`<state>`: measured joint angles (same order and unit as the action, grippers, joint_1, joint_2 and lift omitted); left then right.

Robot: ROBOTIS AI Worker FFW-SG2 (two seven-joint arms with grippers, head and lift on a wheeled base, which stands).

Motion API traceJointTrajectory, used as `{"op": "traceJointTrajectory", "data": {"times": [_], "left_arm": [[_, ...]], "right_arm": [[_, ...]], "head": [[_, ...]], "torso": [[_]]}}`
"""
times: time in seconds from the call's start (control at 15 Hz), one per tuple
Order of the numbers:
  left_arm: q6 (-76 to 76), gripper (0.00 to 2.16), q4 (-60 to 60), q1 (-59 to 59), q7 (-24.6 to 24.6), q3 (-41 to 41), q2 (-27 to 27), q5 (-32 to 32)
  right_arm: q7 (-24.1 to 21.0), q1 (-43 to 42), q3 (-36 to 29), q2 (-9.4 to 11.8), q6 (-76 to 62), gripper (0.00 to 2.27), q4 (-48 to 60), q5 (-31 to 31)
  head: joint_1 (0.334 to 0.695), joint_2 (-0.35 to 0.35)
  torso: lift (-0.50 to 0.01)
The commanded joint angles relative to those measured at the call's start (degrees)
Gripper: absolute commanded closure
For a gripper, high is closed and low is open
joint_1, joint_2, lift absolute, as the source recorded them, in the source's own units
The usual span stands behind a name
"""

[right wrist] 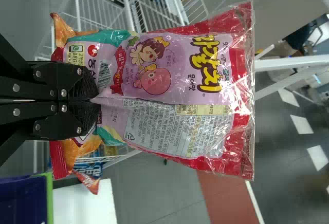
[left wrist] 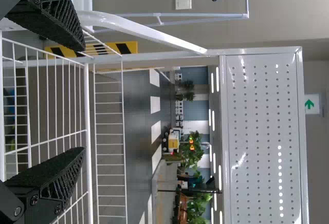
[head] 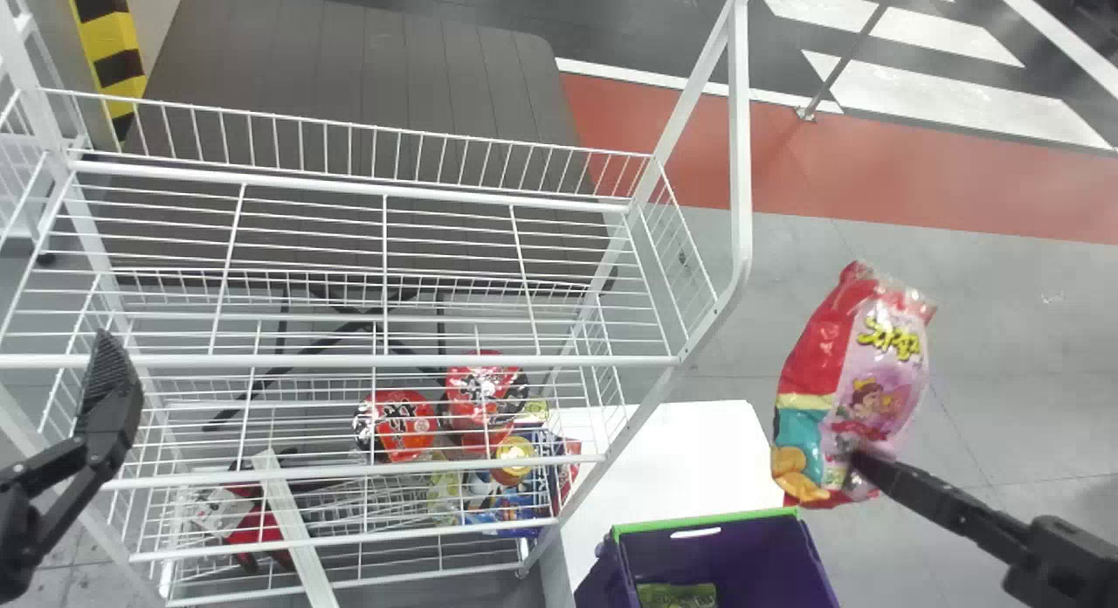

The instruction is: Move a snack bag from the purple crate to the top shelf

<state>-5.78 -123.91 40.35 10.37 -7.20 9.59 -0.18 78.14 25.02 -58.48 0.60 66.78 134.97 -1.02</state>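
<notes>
A: Where does the snack bag (head: 852, 372) lie with respect to the rack?

B: It hangs in the air to the right of the rack, apart from it, and beyond the purple crate (head: 732, 560) as the head view shows it. The bag is roughly upright, its top end leaning a little to the right.

A: What supports it?

B: The right gripper (head: 860, 461), which meets the bag near its lower end. In the right wrist view the two fingers are nearly together, with a fold of the pink wrapper pinched between their tips.

A: And the left gripper (head: 109, 403)?

B: It is at the left end of the rack. In the left wrist view its fingers stand wide apart, holding nothing; wire mesh is visible through the gap.

A: Identify the remaining parts.

B: The top shelf (head: 306, 362) is an open wire tray with a raised mesh edge at the back. Lower in the rack are two red packages (head: 397, 426), near each other, and several smaller packets (head: 515, 455) to their right. The crate has a green rim and contains a green packet (head: 677, 596); just beside it is a white surface (head: 672, 459). Behind the rack stands a large dark panel (head: 367, 58).
</notes>
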Motion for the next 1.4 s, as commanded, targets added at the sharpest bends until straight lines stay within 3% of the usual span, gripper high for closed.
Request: {"op": "traceJointTrajectory", "data": {"times": [0.0,0.2,0.4,0.67,0.87,1.13,1.33], "left_arm": [[-0.23,0.13,0.07,-0.01,0.0,0.08,0.16,0.0],[-0.23,0.13,0.34,-0.18,-0.09,-0.01,0.08,0.0],[0.12,0.13,0.95,-0.71,-0.09,-0.19,-0.01,-0.09],[0.29,0.13,1.04,-0.8,-0.09,-0.19,0.08,0.0],[0.47,0.13,1.13,-0.89,-0.17,-0.19,0.16,-0.09],[0.64,0.13,1.57,-1.33,-0.61,-0.1,0.34,0.0],[0.82,0.13,1.74,-1.5,-0.79,-0.1,0.34,0.0]], "right_arm": [[0.19,-0.14,-1.9,-0.66,3.67,1.57,5.66,4.01],[0.19,-1.73,-0.32,-0.66,7.89,1.57,10.93,5.33],[-0.53,-2.87,6.36,-0.66,8.42,1.57,14.09,4.28],[-11.08,-2.96,23.33,-0.66,8.94,1.57,14.62,-2.05],[-21.71,-4.19,36.25,-0.66,8.77,1.57,14.53,-3.72],[-32.35,-7.0,48.2,-0.66,6.31,1.57,12.25,-4.78],[-40.26,-8.76,55.14,-0.66,-4.77,1.57,6.01,-4.16]], "head": [[0.695,-0.35],[0.695,-0.35],[0.695,-0.336],[0.695,-0.241],[0.695,-0.144],[0.695,-0.05],[0.695,0.022]], "torso": [[0.0],[0.0],[0.0],[0.0],[0.0],[0.0],[0.0]]}}
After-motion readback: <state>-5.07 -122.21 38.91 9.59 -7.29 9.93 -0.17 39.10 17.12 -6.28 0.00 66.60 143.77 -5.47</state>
